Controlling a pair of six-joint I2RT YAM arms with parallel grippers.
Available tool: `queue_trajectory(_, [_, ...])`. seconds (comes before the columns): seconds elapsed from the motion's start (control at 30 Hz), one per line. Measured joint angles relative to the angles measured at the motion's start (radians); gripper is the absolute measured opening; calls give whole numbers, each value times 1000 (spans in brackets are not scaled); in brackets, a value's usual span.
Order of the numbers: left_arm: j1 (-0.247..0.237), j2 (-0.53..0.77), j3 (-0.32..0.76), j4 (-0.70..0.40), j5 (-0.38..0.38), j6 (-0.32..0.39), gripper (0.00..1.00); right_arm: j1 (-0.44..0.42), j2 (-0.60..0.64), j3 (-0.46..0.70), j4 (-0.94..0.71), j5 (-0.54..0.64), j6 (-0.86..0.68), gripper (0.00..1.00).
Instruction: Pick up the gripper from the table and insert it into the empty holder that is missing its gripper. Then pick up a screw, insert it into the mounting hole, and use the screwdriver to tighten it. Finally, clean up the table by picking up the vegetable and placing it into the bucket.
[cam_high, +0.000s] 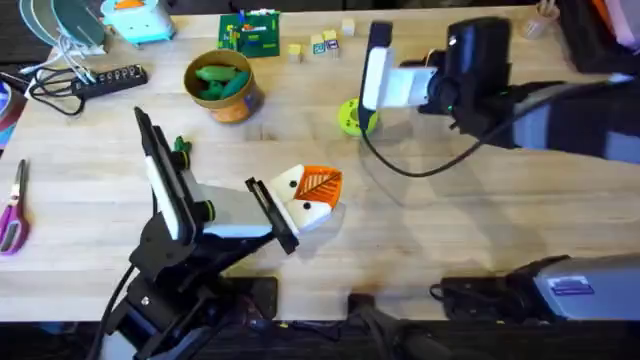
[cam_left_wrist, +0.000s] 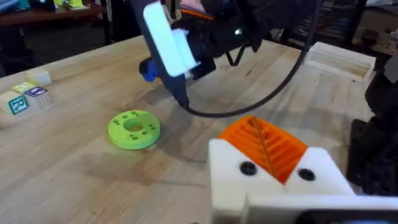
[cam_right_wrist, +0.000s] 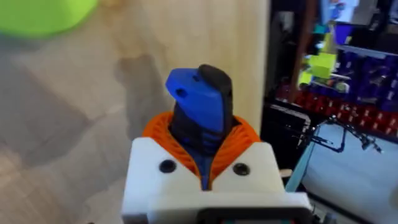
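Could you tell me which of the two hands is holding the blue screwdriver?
The right hand: its orange pads clamp the blue screwdriver. The left hand holds nothing.

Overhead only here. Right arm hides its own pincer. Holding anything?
Observer: Yes. Right wrist view: right pincer shut on the blue screwdriver.
Operator: Near the green disc?
Observer: Left wrist view: its blue end sits beyond the disc, clear of it.
Operator: Anything in the left pincer?
Observer: No. Left wrist view: its orange pads meet, nothing between them.
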Motion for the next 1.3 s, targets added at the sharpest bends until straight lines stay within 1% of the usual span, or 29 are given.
queue_trajectory(0.17, [0,0,0,0,0,0,6,0,124,0,1,29,-70,23])
queue_trajectory(0.27, [0,0,0,0,0,0,6,4,144,1,14,40,-87,23])
queue_trajectory(0.3, [0,0,0,0,0,0,6,4,145,1,11,43,-88,45])
queue_trajectory(0.33, [0,0,0,0,0,0,6,4,144,3,0,42,-85,166])
queue_trajectory(0.37, [0,0,0,0,0,0,6,5,139,5,-10,37,-87,322])
queue_trajectory(0.43, [0,0,0,0,0,0,6,5,138,19,-29,32,-92,600])
queue_trajectory(0.5, [0,0,0,0,0,0,6,7,128,45,-58,31,-95,908])
queue_trajectory(0.53, [0,0,0,0,0,0,6,7,119,56,-82,31,-98,969])
queue_trajectory(0.57, [0,0,0,0,0,0,6,10,114,58,-102,31,-96,983])
queue_trajectory(0.7, [0,0,0,0,-1,0,6,23,112,58,-118,50,-31,991])
queue_trajectory(0.8, [0,0,0,0,-1,0,15,35,104,58,-134,64,77,991])
queue_trajectory(0.83, [0,0,0,0,-2,5,114,42,100,57,-140,66,123,991])
queue_trajectory(0.93, [0,0,0,0,-3,4,506,68,82,51,-157,61,289,991])
queue_trajectory(1.0, [0,0,0,0,-3,4,815,78,66,42,-167,51,402,991])
queue_trajectory(1.03, [0,0,0,0,-3,1,944,81,57,37,-174,42,458,990])
queue_trajectory(1.07, [0,0,0,0,-3,1,980,84,45,32,-180,35,512,991])
queue_trajectory(1.1, [0,0,0,0,-3,1,989,85,30,27,-182,30,570,991])
queue_trajectory(1.23, [0,0,0,12,-21,8,992,85,-50,22,-184,18,752,991])
queue_trajectory(1.27, [0,0,0,32,-30,8,992,85,-72,23,-183,16,783,991])
queue_trajectory(1.3, [0,0,0,76,-50,10,992,85,-94,23,-182,13,813,991])
